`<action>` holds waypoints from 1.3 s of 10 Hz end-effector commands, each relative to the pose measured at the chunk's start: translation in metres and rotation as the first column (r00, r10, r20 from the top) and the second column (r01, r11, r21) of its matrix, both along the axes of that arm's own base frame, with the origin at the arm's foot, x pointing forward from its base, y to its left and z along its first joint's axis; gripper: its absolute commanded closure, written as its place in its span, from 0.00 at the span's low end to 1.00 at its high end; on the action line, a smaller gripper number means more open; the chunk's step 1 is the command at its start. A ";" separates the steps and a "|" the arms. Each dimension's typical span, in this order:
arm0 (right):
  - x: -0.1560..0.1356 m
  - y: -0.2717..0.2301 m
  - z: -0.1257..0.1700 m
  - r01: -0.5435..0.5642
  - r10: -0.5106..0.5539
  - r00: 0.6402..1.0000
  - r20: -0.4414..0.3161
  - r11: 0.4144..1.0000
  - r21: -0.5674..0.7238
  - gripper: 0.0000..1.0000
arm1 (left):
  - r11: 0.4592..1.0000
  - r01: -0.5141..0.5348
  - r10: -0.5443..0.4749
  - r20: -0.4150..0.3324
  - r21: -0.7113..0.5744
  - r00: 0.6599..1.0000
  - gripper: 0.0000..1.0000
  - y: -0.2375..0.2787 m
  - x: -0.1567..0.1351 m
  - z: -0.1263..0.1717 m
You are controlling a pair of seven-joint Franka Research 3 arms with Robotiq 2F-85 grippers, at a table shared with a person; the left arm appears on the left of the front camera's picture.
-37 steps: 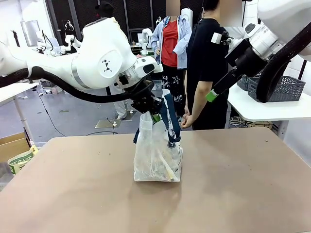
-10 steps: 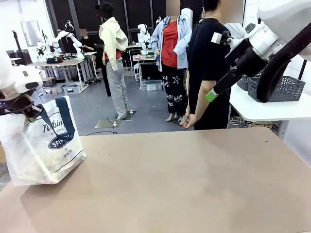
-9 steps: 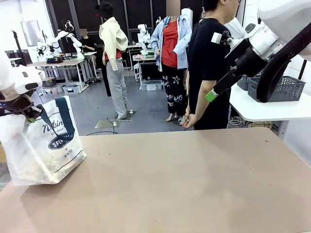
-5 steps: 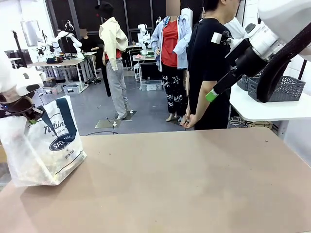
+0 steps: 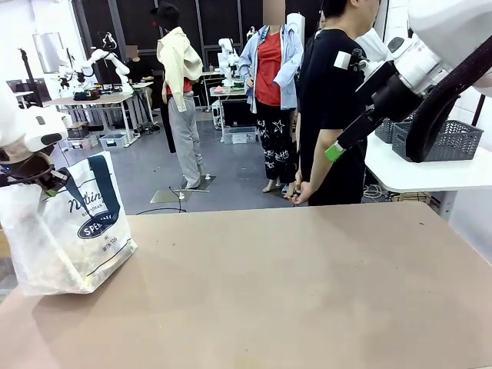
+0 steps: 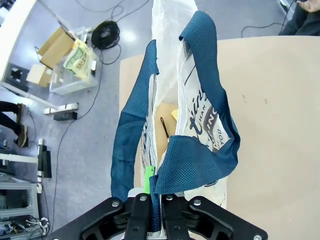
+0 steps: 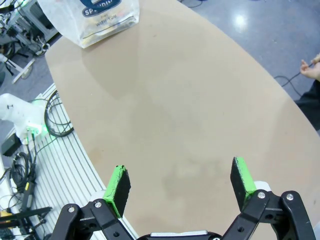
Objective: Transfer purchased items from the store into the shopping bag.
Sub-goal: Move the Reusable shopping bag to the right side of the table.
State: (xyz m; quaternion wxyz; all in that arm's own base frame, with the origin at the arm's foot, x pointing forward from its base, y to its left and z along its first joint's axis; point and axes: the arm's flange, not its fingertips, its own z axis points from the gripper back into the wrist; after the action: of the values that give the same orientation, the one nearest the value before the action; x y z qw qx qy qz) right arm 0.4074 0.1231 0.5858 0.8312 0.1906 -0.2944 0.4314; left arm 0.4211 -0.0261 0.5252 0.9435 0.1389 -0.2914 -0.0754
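Jaws of the left gripper [image 6: 151,210] are clamped on the navy handles of the shopping bag [image 5: 73,231], which sits at the desk's [image 5: 307,292] left edge. Right gripper [image 7: 180,187] hangs high with jaws spread wide, holding nothing. Beyond stands a person [image 5: 330,100].

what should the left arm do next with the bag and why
Probably open and let go. The left gripper is shut on a navy handle of the shopping bag, which already sits on the table near its left edge with items inside. The right gripper hangs open above bare tabletop.
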 end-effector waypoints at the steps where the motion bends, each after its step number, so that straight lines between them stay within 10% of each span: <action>1: -0.001 -0.002 -0.003 -0.015 0.015 1.000 0.001 1.000 -0.007 0.00 | 1.000 0.001 -0.001 0.006 -0.001 1.000 1.00 0.002 0.002 0.001; 5: -0.001 -0.002 -0.003 -0.015 0.015 1.000 0.001 1.000 -0.007 0.00 | 1.000 0.000 0.000 0.000 0.000 1.000 1.00 0.000 0.000 0.000; 10: -0.001 -0.002 -0.003 -0.015 0.015 1.000 0.001 1.000 -0.007 0.00 | 0.999 -0.030 0.029 -0.037 -0.037 0.999 0.02 -0.002 0.003 0.001; 13: -0.001 -0.002 -0.003 -0.015 0.015 1.000 0.001 1.000 -0.007 0.00 | 0.999 -0.039 0.038 -0.033 -0.032 0.999 0.00 -0.003 -0.002 0.013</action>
State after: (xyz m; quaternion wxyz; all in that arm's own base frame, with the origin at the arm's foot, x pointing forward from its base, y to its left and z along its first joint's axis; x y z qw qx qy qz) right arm 0.4074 0.1231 0.5858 0.8312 0.1906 -0.2943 0.4315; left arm 0.4210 -0.0264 0.5286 0.9499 0.1324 -0.2758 -0.0634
